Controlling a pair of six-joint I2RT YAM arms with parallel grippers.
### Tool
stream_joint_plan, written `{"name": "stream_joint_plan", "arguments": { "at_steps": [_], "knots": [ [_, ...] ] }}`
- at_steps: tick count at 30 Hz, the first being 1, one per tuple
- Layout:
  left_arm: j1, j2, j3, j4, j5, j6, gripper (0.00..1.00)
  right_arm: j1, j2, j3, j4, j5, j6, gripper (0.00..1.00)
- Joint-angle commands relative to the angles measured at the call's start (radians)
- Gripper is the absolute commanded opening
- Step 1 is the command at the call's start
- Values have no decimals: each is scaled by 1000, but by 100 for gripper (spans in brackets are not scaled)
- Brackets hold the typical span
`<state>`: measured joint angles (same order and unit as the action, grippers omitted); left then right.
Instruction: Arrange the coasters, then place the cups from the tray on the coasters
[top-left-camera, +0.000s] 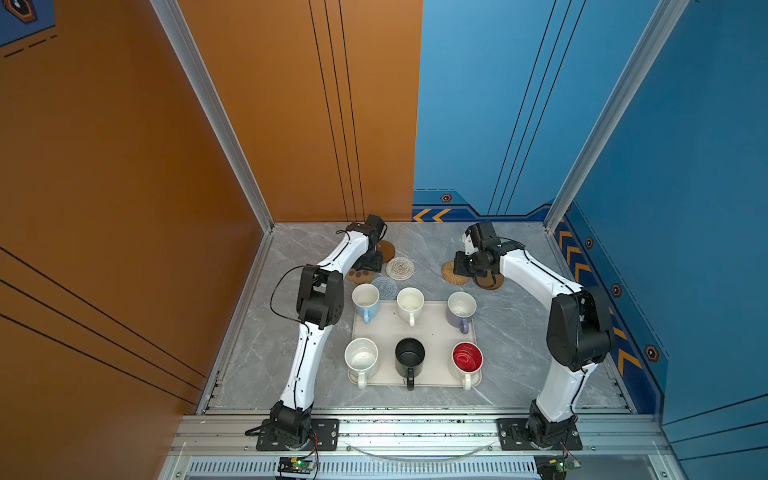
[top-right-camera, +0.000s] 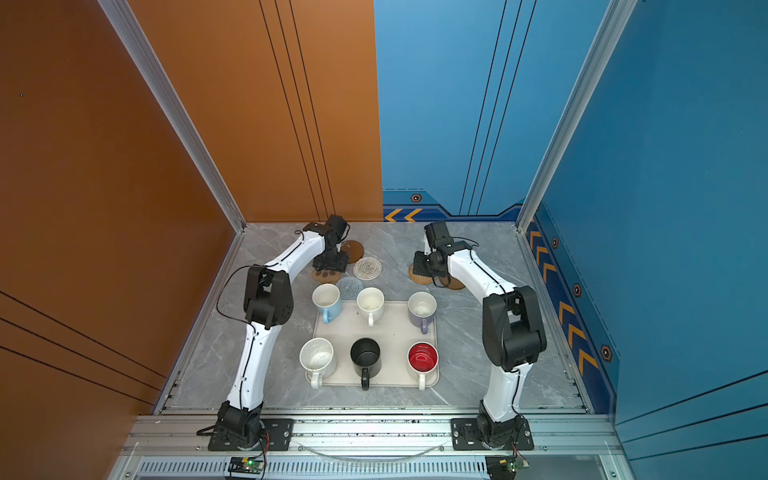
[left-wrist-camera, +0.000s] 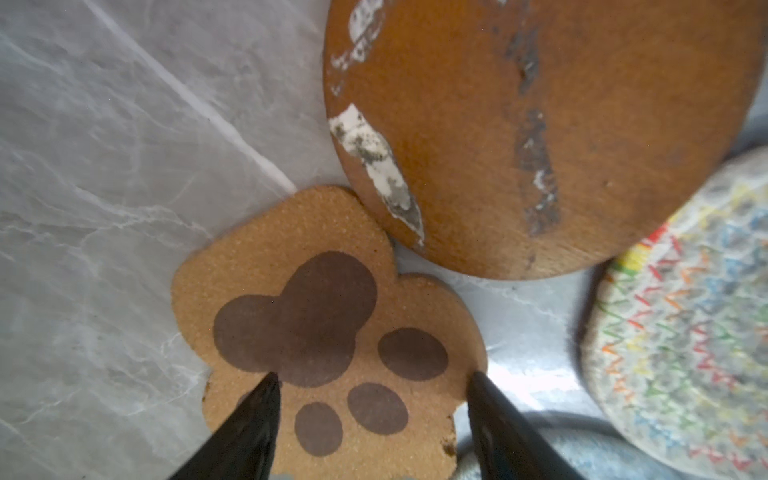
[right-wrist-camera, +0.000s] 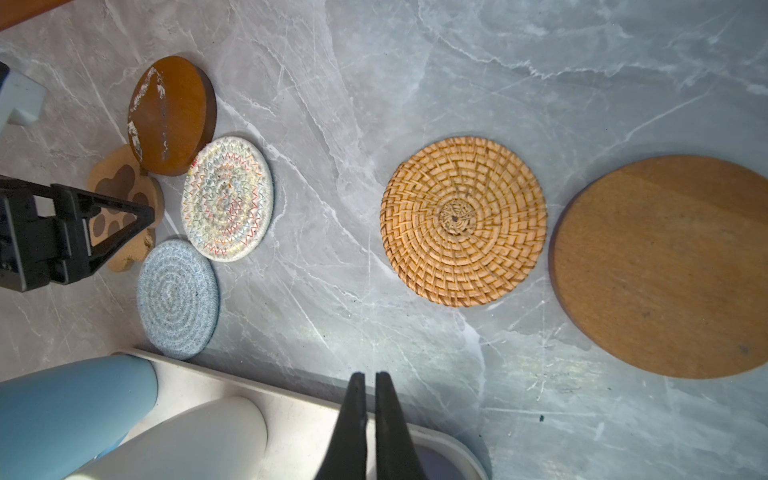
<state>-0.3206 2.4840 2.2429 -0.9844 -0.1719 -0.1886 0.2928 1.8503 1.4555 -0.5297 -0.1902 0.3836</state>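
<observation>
Paw coaster (left-wrist-camera: 328, 324) lies under the left end effector (left-wrist-camera: 372, 377), which points down with jaws apart; the right end effector (right-wrist-camera: 370, 376) hangs clenched, empty, above the desk (right-wrist-camera: 374, 83).

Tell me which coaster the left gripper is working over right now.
The tan paw-shaped coaster: the left gripper hangs open over its toe-print end. The dark brown disc and the woven white round lie ahead of it, not between its jaws.
</observation>
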Motion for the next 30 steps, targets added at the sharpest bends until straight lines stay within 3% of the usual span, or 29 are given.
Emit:
{"name": "stream_joint_plan", "arguments": {
  "at_steps": [1, 30],
  "knots": [
    [0, 39, 30, -19, 7, -24, 72, -7, -47, -17, 17, -11, 15, 7],
    [45, 7, -103, -15, -36, -64, 70, -32, -79, -59, 16, -19, 16, 7]
  ]
}}
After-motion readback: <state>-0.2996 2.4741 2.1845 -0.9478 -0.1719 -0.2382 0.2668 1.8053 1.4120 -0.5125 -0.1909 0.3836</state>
